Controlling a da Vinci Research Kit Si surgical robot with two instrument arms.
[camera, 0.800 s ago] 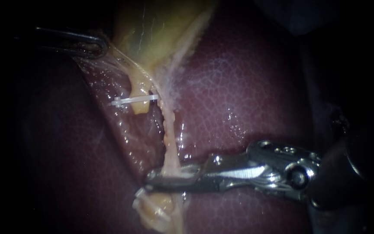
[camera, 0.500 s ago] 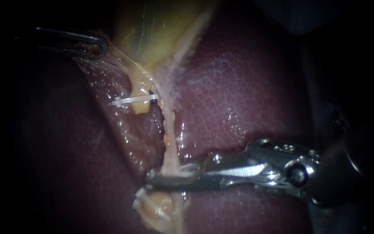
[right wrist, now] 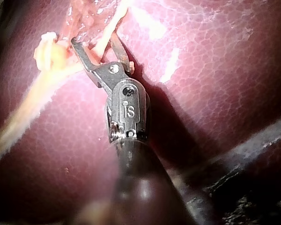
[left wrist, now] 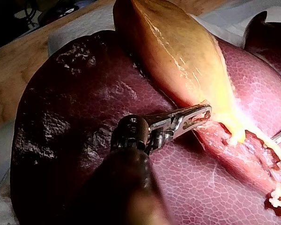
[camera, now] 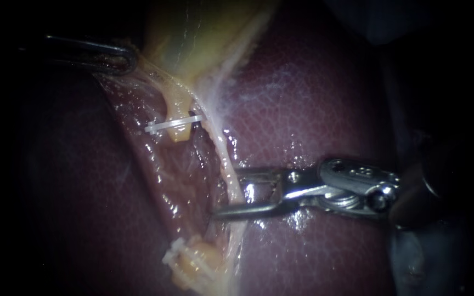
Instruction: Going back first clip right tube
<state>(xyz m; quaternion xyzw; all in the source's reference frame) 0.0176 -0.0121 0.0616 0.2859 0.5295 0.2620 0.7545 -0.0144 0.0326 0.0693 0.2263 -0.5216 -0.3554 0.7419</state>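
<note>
The right tube (camera: 219, 147), a thin pale strand, runs down over the liver (camera: 314, 109). My right instrument (camera: 226, 193) comes in from the right with its jaws open, one on each side of this tube; the right wrist view shows my right instrument (right wrist: 94, 40) with the same gap. No clip shows on the tube there. The cut left tube has a white clip (camera: 172, 125) on its upper stub and white clips (camera: 179, 255) on its lower stub. At the upper left, my left instrument (camera: 130, 59) is shut on tissue at the edge of the yellowish gallbladder (camera: 193, 38); it also shows in its wrist view (left wrist: 206, 112).
A raw, wet groove of dissected tissue (camera: 176, 170) lies between the two liver lobes. In the left wrist view the liver (left wrist: 84, 93) rests on a white pad on a wooden bench (left wrist: 9, 89).
My right instrument's jaws, closed across the right tube lower down, have opened and moved up along it. The tube now bends to the right. My left instrument has held still.
</note>
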